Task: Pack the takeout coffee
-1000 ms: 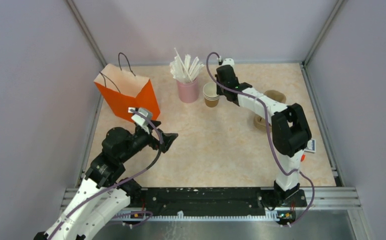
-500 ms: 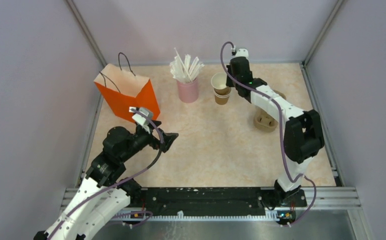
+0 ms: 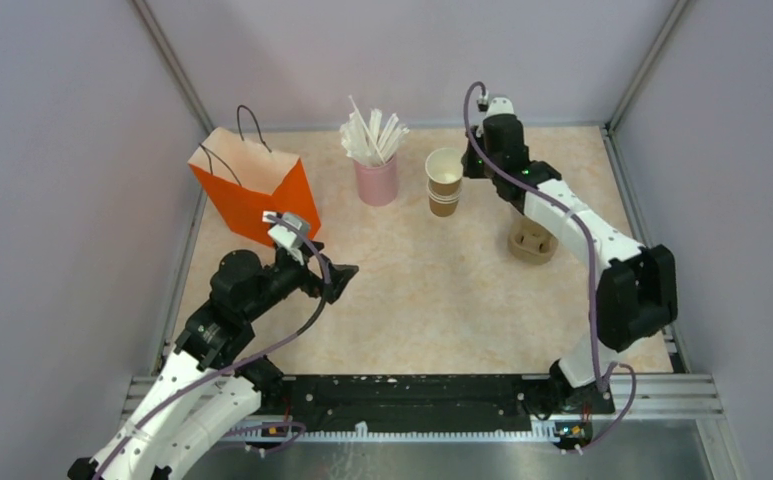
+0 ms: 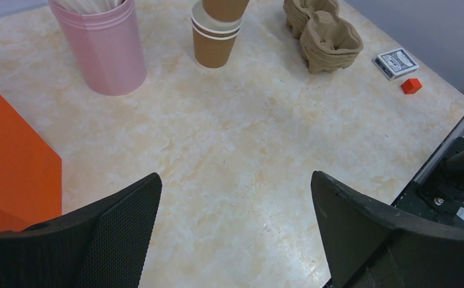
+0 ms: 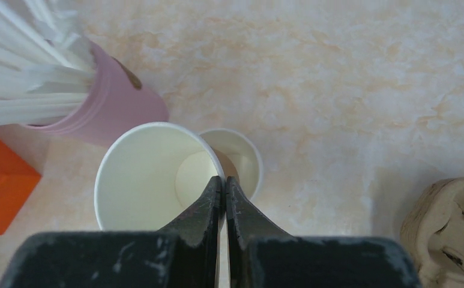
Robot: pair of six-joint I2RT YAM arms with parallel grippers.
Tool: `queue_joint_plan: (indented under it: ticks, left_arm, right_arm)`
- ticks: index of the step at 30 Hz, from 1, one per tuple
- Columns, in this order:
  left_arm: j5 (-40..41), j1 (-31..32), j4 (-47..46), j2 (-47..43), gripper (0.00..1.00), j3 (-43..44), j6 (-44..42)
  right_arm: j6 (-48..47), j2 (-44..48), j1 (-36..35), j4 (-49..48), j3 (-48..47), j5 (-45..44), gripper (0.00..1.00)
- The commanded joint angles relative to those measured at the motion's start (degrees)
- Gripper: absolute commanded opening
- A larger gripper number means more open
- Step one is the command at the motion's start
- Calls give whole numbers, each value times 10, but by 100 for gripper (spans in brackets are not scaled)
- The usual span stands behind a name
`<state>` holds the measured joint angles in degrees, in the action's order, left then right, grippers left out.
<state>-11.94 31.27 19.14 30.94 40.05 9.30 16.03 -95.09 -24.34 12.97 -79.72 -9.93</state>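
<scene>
my left gripper (image 3: 337,280) is wide open with nothing between the jaws, hovering over the beige marbled table top (image 3: 442,300), well up and left of centre. just behind it stands the orange paper bag with thin dark cord handles (image 3: 257,195), upright, mouth open at the top. from my left wrist camera the bag's wall fills the left edge, and the two black fingers (image 4: 121,222) frame bare table.

to the right of the bag is a pink cylindrical cup (image 3: 376,182) stuffed with white paper-wrapped straws (image 3: 372,135), upright near the back edge.

next over, the takeout coffee: a short stack of brown paper cups with white insides (image 3: 443,203) stands on the table just beside the pink cup. one more brown paper cup (image 3: 444,165) sits right above that stack, open side up. its base is at the stack's top rim, can't tell if it's fully clear.

my right gripper (image 3: 467,165) is clamped on that upper cup's rim. in the right wrist view one finger is inside the cup and one outside, pinched tight on the wall.

right of that, a tan moulded-pulp cup carrier (image 3: 532,243) lies on the table near my right arm. further right, the left wrist view shows a small printed box (image 4: 395,62) and a small red block (image 4: 410,86), lying near each other.
</scene>
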Motion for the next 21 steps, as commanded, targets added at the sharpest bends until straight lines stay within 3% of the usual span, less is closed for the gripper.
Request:
queue_joint_plan:
  ticks: [1, 8, 17, 21]
  left_arm:
    - [18, 0, -16, 9, 99, 6, -1]
    - [60, 0, -12, 10, 99, 12, 16]
    - [133, 1, 24, 30, 99, 17, 96]
    - [159, 0, 30, 51, 99, 1, 128]
  right_arm:
    - [-7, 110, 3, 19, -24, 89, 0]
    - [25, 209, -9, 35, 89, 179, 0]
    - [57, 316, -155, 28, 304, 165, 0]
    - [78, 351, -185, -2, 377, 151, 0]
